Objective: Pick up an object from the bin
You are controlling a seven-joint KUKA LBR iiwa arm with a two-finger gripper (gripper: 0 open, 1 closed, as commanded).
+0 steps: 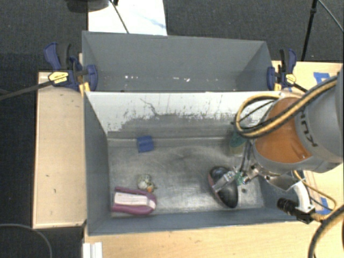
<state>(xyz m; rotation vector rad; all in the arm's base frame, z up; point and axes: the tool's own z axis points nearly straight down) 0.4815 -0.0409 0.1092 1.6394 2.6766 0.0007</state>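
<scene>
My gripper (237, 177) hangs low over the bin's front right corner, below the orange wrist cover. Right under and against it lies a dark rounded thing (224, 191) with a grey and reddish upper end; whether the gripper grips it I cannot tell. A small green thing (236, 141) sits against the right wall just behind the gripper.
A small blue cube (144, 143) rests by the back wall at the left. A tiny pale crumpled piece (145, 184) and a purple and white oblong thing (133, 201) lie at the front left. The arm and its cables cover the bin's right edge.
</scene>
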